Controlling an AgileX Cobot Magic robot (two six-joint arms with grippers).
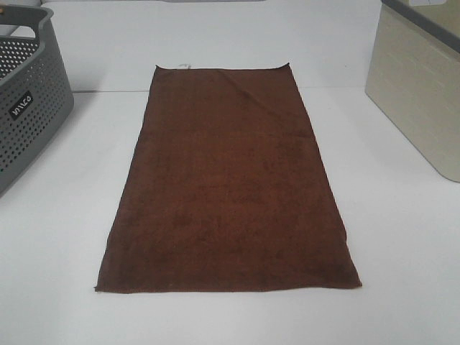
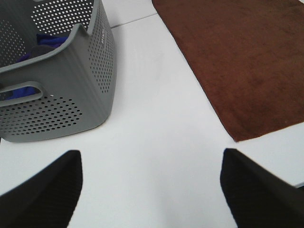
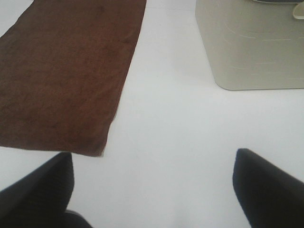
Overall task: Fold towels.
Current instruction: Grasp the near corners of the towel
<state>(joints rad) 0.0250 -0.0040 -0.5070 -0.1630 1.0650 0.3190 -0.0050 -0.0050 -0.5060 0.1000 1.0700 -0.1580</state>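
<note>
A dark brown towel (image 1: 231,183) lies spread flat on the white table, long side running away from me, with a small white tag (image 1: 184,67) at its far short edge. It also shows in the left wrist view (image 2: 242,61) and the right wrist view (image 3: 66,76). Neither gripper shows in the exterior high view. My left gripper (image 2: 152,190) is open and empty above bare table, off the towel's near left corner. My right gripper (image 3: 154,190) is open and empty, off the towel's near right corner.
A grey perforated basket (image 1: 25,108) stands at the left, with blue cloth inside (image 2: 28,90) in the left wrist view. A beige bin (image 1: 424,93) with a grey rim stands at the right, also in the right wrist view (image 3: 251,47).
</note>
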